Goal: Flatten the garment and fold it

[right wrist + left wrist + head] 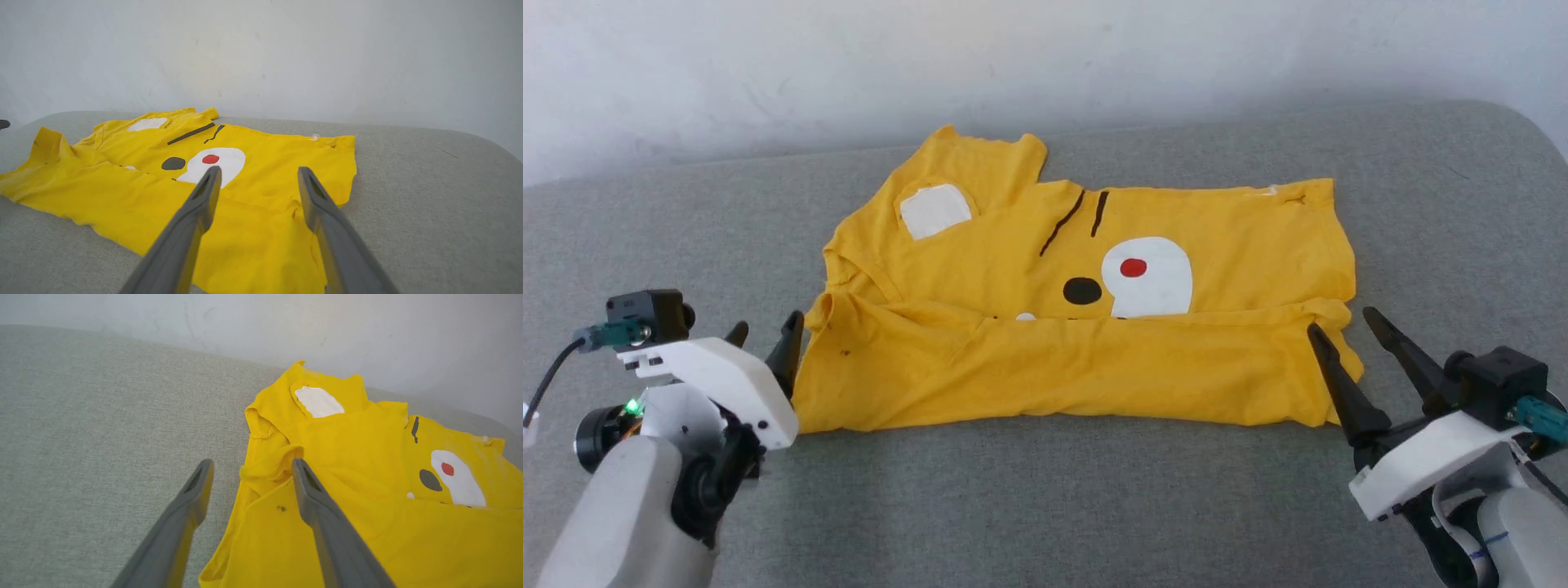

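Since both tools stand with their jaws apart and nothing between them, a first fold looks to be already laid: the garment [1086, 327] lies across the middle of the head view on the grey cushion [1045, 506]. Its near edge is turned up as a plain yellow band that covers the lower part of the print. The left tool [765, 325] sits at the lower left of the frame, straddling the garment's left edge. In the left wrist view one finger is over the yellow cloth and the other over bare cushion. The right tool [1342, 322] sits at the lower right, its inner finger over the band's right end and its outer finger just past that edge. The next move probably calls for a fresh pinch on the cloth. The sleeve [980, 163] at the upper left sticks out and the band is rumpled, so smoothing may come first.
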Available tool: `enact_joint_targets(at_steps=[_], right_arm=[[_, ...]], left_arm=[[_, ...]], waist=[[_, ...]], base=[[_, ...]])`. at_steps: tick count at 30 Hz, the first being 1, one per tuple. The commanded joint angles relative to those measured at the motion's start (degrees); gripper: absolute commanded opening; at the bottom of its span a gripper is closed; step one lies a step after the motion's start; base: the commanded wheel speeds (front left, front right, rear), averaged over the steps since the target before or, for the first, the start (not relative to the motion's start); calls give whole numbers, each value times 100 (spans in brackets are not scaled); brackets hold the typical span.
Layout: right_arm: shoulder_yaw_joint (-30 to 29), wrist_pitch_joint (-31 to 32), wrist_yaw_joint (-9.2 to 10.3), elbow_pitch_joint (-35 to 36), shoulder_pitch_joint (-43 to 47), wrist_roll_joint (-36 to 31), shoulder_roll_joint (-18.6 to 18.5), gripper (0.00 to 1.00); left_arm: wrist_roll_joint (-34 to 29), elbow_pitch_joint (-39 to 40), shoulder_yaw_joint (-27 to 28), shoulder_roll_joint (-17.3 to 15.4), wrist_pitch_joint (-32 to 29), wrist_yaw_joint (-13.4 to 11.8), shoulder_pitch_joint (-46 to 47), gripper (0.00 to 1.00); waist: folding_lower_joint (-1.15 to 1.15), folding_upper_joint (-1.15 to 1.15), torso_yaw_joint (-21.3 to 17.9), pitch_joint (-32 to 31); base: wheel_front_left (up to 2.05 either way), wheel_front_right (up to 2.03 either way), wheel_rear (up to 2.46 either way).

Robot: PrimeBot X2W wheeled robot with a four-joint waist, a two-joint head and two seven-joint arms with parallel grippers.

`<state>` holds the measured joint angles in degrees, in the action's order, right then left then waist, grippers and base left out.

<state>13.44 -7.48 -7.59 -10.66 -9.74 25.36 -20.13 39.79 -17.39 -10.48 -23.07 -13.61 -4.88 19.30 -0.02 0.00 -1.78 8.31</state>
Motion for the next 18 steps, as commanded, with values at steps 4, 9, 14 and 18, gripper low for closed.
enact_joint_targets(at_steps=[4, 9, 14, 18], right_arm=[[-253, 238, 10, 540, 331, -245, 203, 100], [-346, 454, 10, 988, 471, -385, 372, 100], [-288, 551, 10, 1109, 467, -363, 448, 100], [-342, 593, 10, 1093, 484, -274, 426, 100]], left_arm=[[-14, 612, -180, -401, -976, -217, -265, 100], [-127, 906, -472, -686, -1924, -448, -372, 100], [-270, 571, -794, -748, -2524, -590, -356, 100], [-165, 462, -1094, -560, -2956, -492, -363, 93]], waist=[[2, 0, -96, 68], [2, 0, -225, 287], [2, 0, -384, 436], [2, 0, -466, 462]], base=[[0, 0, 0], [0, 0, 0], [0, 0, 0], [0, 0, 0]])
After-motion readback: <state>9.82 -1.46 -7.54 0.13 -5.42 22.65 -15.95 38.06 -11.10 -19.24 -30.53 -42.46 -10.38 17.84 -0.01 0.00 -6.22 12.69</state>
